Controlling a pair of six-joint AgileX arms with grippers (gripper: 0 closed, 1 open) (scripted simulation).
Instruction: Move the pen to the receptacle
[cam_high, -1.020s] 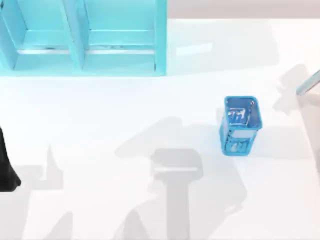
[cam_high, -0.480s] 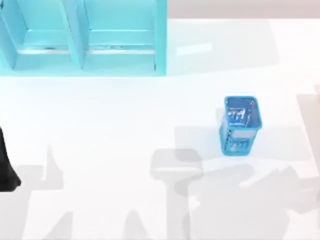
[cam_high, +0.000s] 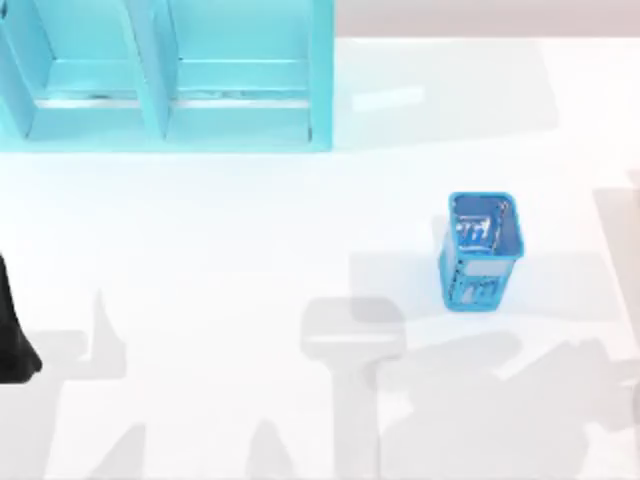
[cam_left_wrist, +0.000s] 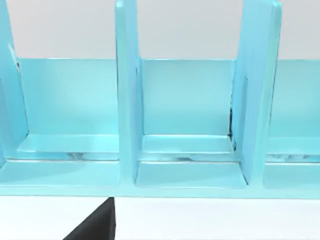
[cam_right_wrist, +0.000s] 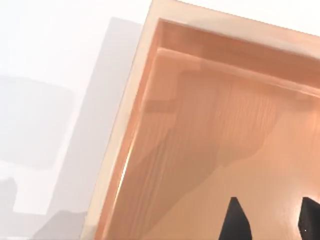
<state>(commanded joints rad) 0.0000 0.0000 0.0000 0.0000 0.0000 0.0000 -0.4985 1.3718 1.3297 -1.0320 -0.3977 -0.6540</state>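
Observation:
The pen is out of view. A shallow copper-orange tray (cam_right_wrist: 210, 125), the receptacle, lies right under my right gripper (cam_right_wrist: 272, 222). Its two dark fingertips (cam_right_wrist: 236, 222) stand apart over the tray floor with nothing between them. My left arm (cam_high: 10, 340) is parked at the table's left edge, and a black part of it (cam_left_wrist: 97, 225) faces the blue shelf in the left wrist view.
A blue shelf unit (cam_high: 165, 75) with upright dividers stands at the back left. A small blue mesh cup (cam_high: 480, 250) stands right of the middle. The white table (cam_high: 250, 230) spreads between them.
A slim grey thing at the top view's right edge has left the picture. The arm's shadow has shifted from the table's middle to the lower right.

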